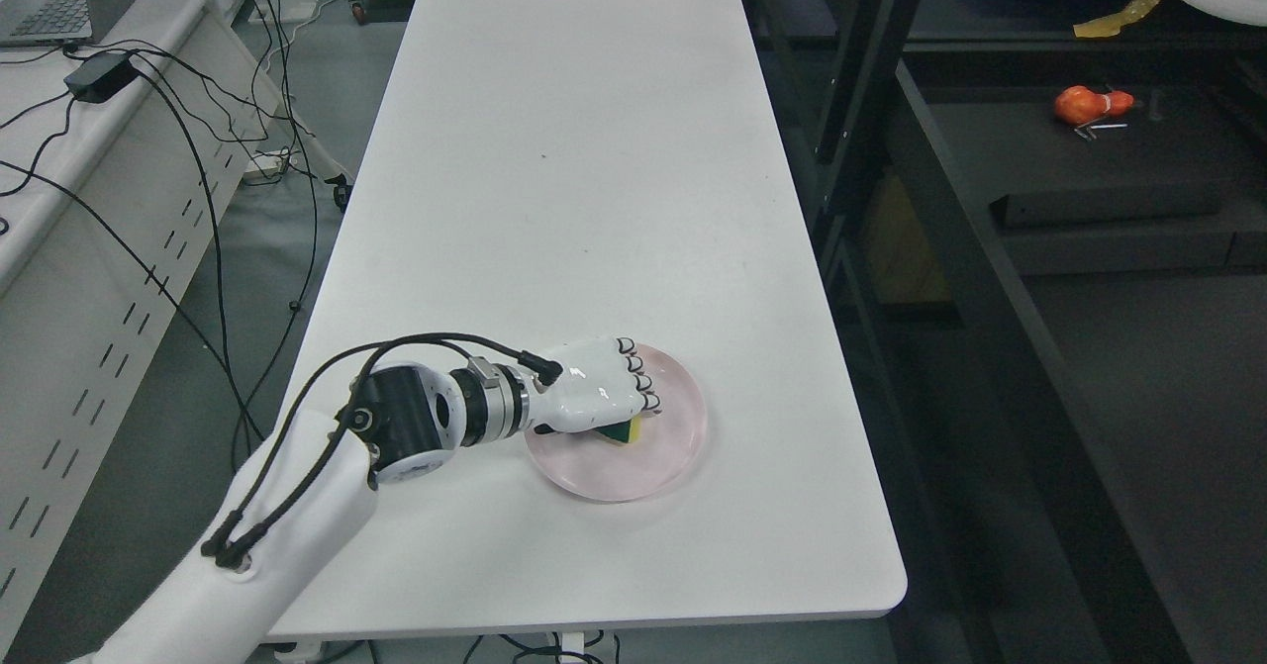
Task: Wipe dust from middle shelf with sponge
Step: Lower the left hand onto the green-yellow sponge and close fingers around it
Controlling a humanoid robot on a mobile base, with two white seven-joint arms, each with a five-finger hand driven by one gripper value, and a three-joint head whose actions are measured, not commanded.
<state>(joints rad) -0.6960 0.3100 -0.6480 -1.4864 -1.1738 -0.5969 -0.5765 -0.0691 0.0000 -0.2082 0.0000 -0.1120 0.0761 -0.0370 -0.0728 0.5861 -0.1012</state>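
One hand doing the work here: the left hand is curled down over the sponge on the pink plate, near the front of the white table. Only a green-and-yellow corner pokes out under the knuckles, so fingers look wrapped on it, though I can't tell if it's lifted off the plate yet. The right arm isn't showing at all. My guess on handling: a sponge is super light and squishy, so it won't slip much but it'll squash — best pinched across the long sides, scrubby face left free to meet the surface. The plate looks slick and could slide if the hand drags. Further back on the right is the dark shelf unit, with an orange object on one level — that's where the wiping has to happen.
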